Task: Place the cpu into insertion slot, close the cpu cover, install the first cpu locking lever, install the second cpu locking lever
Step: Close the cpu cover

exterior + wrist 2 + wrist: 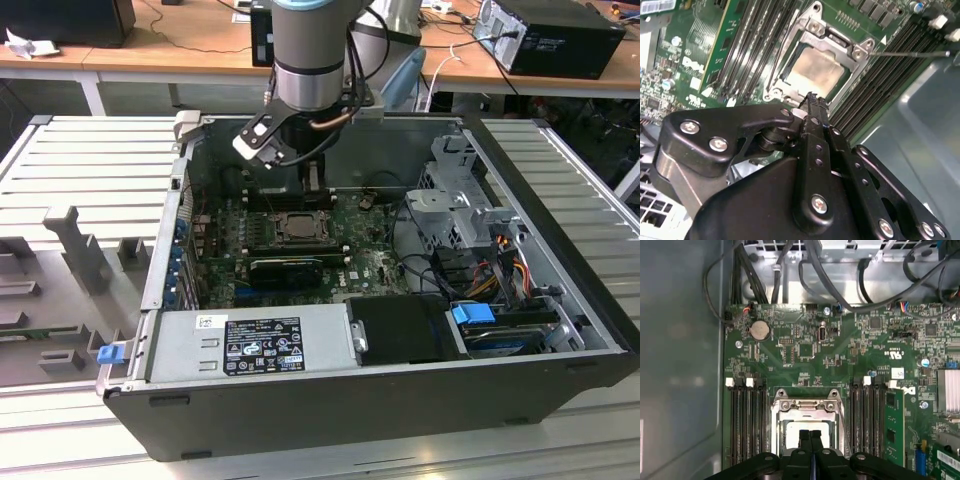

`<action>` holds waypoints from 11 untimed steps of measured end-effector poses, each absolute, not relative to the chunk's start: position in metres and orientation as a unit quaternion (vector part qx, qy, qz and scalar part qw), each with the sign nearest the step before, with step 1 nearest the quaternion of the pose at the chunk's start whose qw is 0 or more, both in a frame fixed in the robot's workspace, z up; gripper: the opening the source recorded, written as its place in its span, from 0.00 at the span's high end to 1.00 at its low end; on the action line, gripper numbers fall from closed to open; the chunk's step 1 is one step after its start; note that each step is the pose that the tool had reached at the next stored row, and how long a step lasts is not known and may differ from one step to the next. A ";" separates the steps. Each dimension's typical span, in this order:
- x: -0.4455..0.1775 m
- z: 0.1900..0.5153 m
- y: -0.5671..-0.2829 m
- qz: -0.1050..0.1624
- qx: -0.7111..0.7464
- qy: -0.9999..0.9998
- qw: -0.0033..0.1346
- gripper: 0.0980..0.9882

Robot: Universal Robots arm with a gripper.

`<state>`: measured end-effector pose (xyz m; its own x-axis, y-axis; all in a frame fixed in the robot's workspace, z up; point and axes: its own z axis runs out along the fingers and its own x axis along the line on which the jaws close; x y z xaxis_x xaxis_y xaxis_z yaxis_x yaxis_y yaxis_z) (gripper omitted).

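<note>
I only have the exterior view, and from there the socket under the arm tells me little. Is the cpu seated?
Observer: Yes. In the second wrist view the cpu lies flat in the insertion slot, silvery top up.
Operator: And the cpu cover?
Observer: The cpu cover is down, and its window frames the chip.
Operator: What about the levers?
Observer: One thin lever rod juts sideways from a socket corner, out over the memory slots and away from the frame.
</note>
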<state>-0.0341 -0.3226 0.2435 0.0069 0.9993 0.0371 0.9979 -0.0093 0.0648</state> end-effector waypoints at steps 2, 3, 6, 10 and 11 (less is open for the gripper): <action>-0.035 0.238 -0.323 0.036 0.709 0.704 0.010 0.99; -0.036 0.235 -0.323 0.036 0.709 0.704 0.010 0.99; -0.039 0.231 -0.323 0.035 0.709 0.704 0.008 0.99; -0.045 0.230 -0.323 0.034 0.709 0.705 0.009 0.99; -0.045 0.230 -0.323 0.034 0.709 0.705 0.009 0.99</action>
<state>-0.0453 -0.3225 0.2297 0.0045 0.9993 0.0363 0.9981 -0.0067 0.0606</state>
